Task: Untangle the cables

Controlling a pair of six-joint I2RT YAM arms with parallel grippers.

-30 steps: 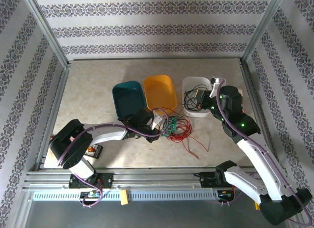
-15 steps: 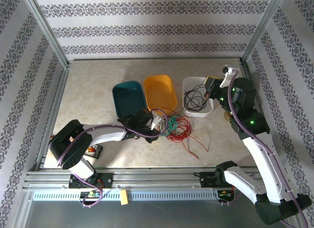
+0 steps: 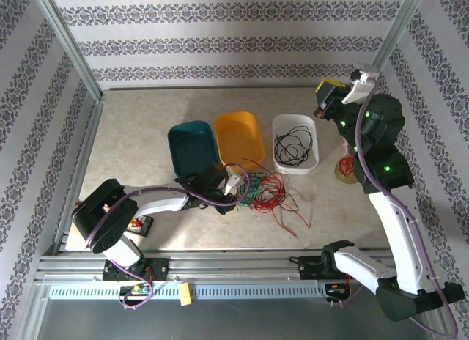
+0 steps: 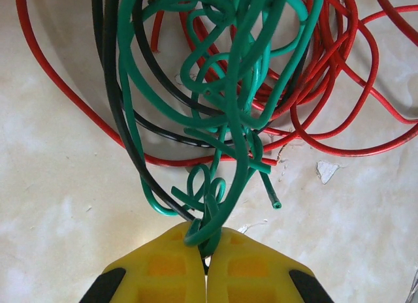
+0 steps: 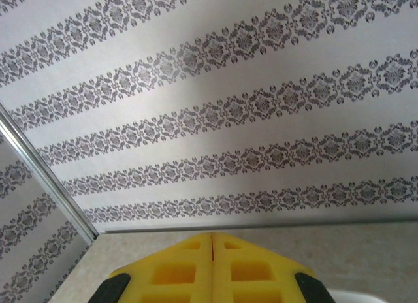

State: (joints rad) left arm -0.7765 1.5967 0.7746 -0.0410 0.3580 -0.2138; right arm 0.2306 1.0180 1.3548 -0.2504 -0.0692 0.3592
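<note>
The left gripper (image 4: 206,249) is clenched on a loop of the green cable (image 4: 228,110), which is tangled with red cables (image 3: 275,187) on the surface (image 3: 146,127) near the orange bin (image 3: 238,138). Farther back, a black cable (image 3: 293,144) lies coiled in the white bin (image 3: 295,170), and the right gripper (image 5: 212,247) hangs raised beyond it, closed on nothing.

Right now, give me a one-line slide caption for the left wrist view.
Left gripper pinches a green cable at the edge of a red, green and black tangle on the marbled table.
</note>
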